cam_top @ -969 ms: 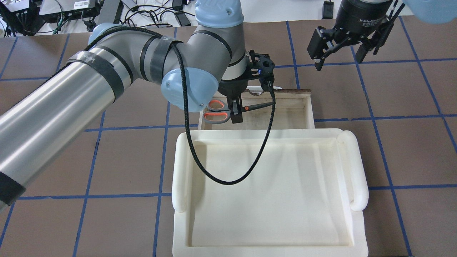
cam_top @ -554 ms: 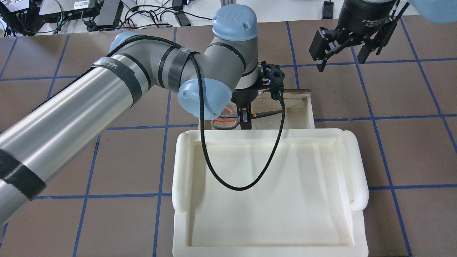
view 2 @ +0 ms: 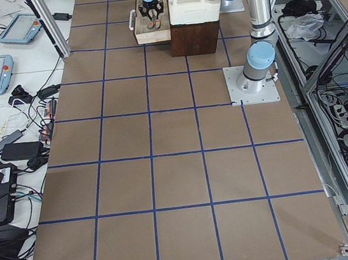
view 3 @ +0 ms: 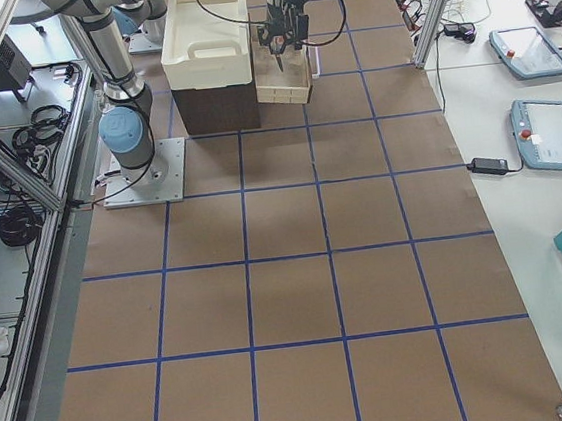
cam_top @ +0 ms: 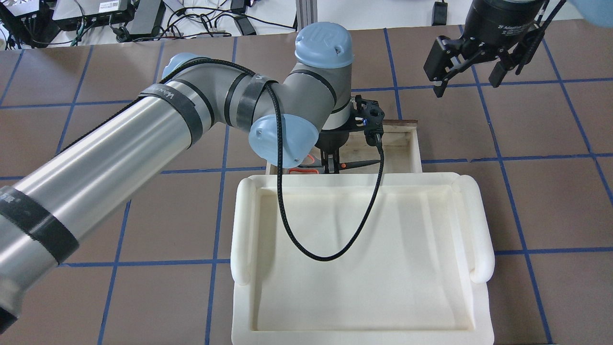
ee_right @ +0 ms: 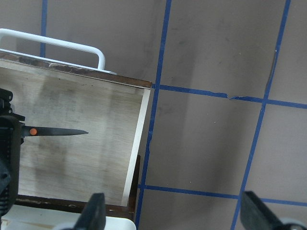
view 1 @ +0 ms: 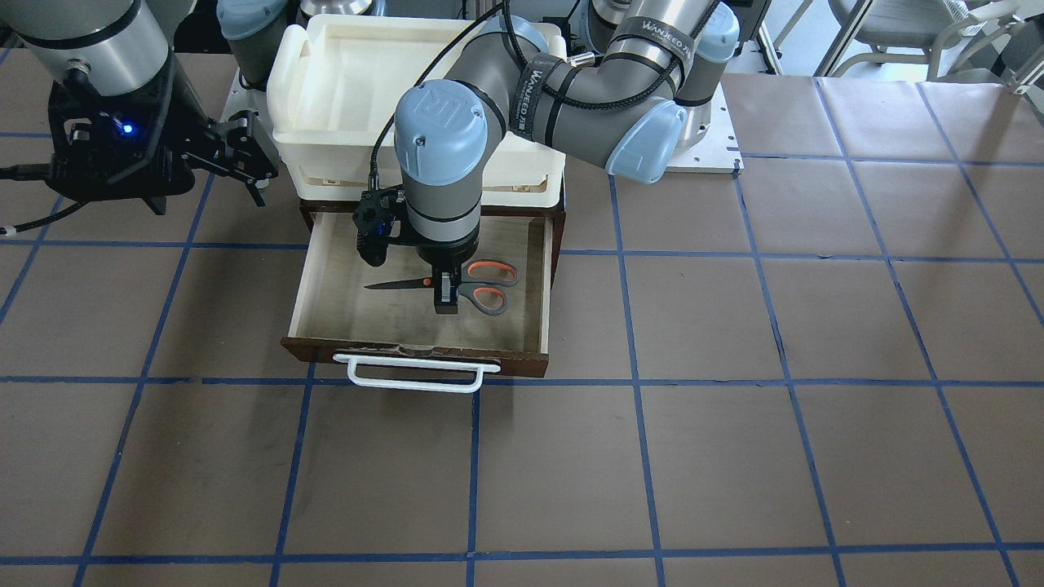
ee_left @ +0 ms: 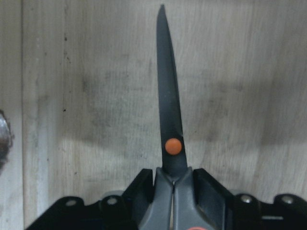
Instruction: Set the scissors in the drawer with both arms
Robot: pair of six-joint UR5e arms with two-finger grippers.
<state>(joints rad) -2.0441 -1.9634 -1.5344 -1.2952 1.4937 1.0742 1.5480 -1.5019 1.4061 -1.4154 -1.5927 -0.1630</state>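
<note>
The scissors (view 1: 485, 285) are inside the open drawer (view 1: 306, 277), blades pointing to the robot's right. My left gripper (view 1: 444, 300) points straight down and is shut on them just behind the orange pivot. The left wrist view shows the blade (ee_left: 168, 105) close over the pale drawer floor, between the fingers (ee_left: 144, 187); I cannot tell if it touches. From overhead, only the blade (cam_top: 364, 163) and a bit of the handle show past the wrist. My right gripper (cam_top: 467, 79) is open and empty, hovering beyond the drawer's right side (cam_top: 415, 148). It also shows in the front view (view 1: 249, 159).
A cream-white tray bin (cam_top: 239, 230) sits on the brown cabinet (view 3: 215, 107) above the drawer. The drawer's white bar handle (view 1: 416, 373) faces away from the robot. The left arm's black cable (cam_top: 287, 225) loops over the bin. Brown table with blue grid lines all around.
My left arm has moved mostly down, lowering the scissors in the drawer. My right gripper has drifted slightly right and stays open.
</note>
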